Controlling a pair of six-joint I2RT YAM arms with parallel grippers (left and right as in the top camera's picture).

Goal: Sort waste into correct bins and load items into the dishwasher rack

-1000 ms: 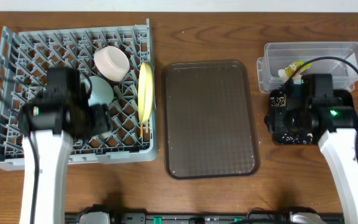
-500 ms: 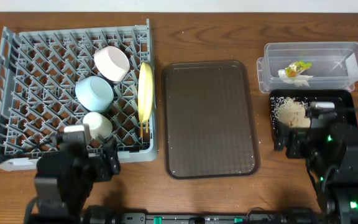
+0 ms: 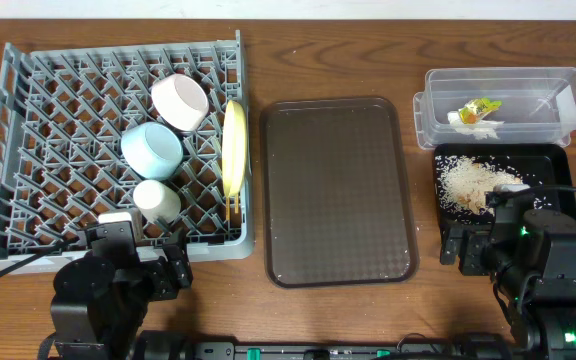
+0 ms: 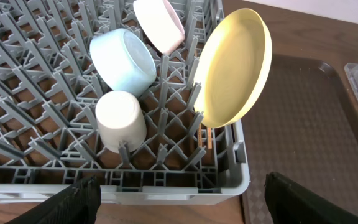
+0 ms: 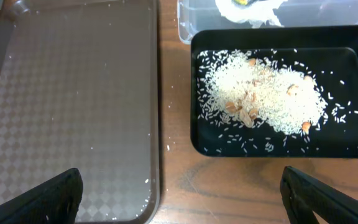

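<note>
The grey dishwasher rack holds the white bowl, the light blue bowl, the small pale cup, the upright yellow plate and the chopsticks beside it. These also show in the left wrist view: plate, blue bowl, cup. The clear tub holds the snack wrapper. The black tray holds rice, seen also in the right wrist view. My left gripper is open and empty at the rack's near edge. My right gripper is open and empty, near the tray's front.
The brown serving tray lies between the rack and the bins, with a few stray rice grains on it. Both arms sit at the table's front edge. Bare wood shows in front of the black tray.
Both arms have pulled back toward the front edge. The right arm now covers less of the black tray, so more of the rice pile shows.
</note>
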